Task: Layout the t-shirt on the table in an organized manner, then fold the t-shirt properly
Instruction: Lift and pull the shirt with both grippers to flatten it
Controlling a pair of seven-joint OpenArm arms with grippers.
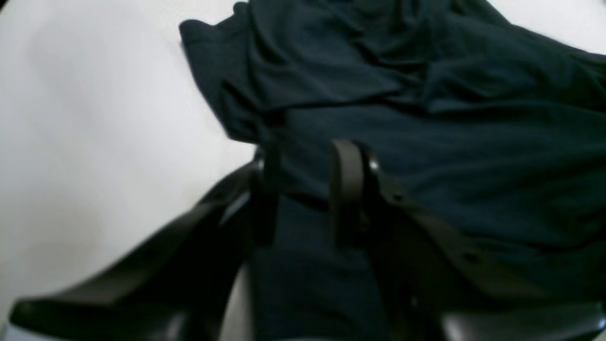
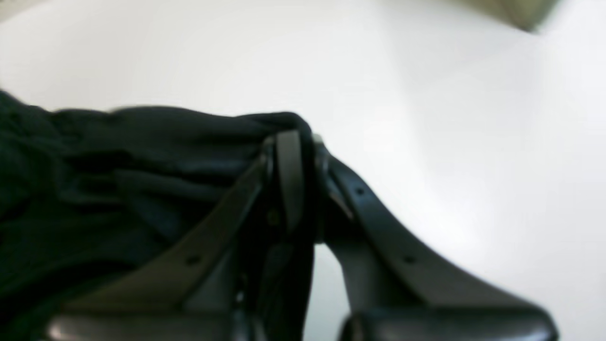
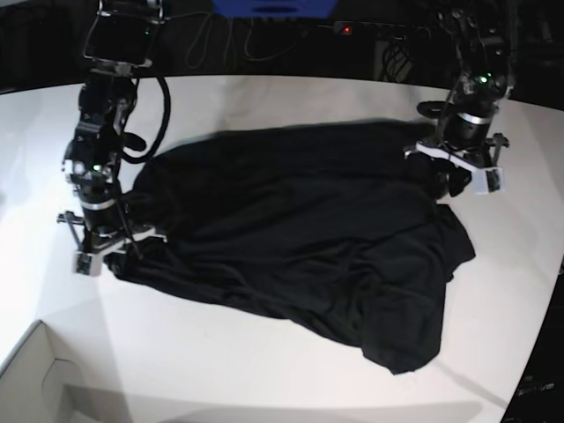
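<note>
Left wrist view: left gripper [image 1: 307, 189] part open with the t-shirt [image 1: 426, 156] beyond its jaws, nothing pinched, rumpled folds toward 12 o'clock, bare table [image 1: 94, 118] at 9. Right wrist view: right gripper [image 2: 303, 180] clamped tight on a bunched edge, cloth trailing toward 9 o'clock. Base view: black heap mid-table, slumped toward 5 o'clock; soft, thin, light, probably best taken at hems or shoulder seams.

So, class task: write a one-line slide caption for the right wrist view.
Right tool pinching an edge of the wrinkly black t-shirt above the smooth white table.
</note>
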